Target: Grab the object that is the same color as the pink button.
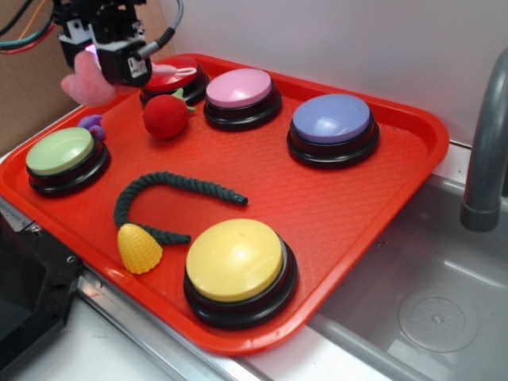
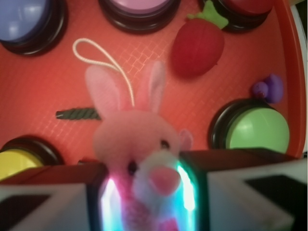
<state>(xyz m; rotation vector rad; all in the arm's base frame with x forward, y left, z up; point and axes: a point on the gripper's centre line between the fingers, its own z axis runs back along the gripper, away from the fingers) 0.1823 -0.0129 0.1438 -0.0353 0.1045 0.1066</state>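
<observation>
A pink plush bunny (image 2: pixel 134 139), the object, hangs between the jaws of my gripper (image 2: pixel 147 192), which is shut on its body; ears and a white string loop point away from me. From the exterior view the gripper (image 1: pixel 99 59) is lifted above the tray's back left corner, the object (image 1: pixel 86 83) dangling under it, clear of the tray. The pink button (image 1: pixel 240 89) stands at the back of the red tray (image 1: pixel 349 206), right of the red-topped button (image 1: pixel 176 75). The pink button (image 2: pixel 139 6) shows partly at the wrist view's top edge.
On the tray also: a red fuzzy ball (image 1: pixel 165 117), a small purple toy (image 1: pixel 93 125), a green button (image 1: pixel 62 152), a lavender-blue button (image 1: pixel 332 121), a yellow button (image 1: pixel 236 262), a dark green rope (image 1: pixel 163 194) and a yellow cone (image 1: pixel 139 249). A grey faucet (image 1: pixel 486 151) and sink are at the right.
</observation>
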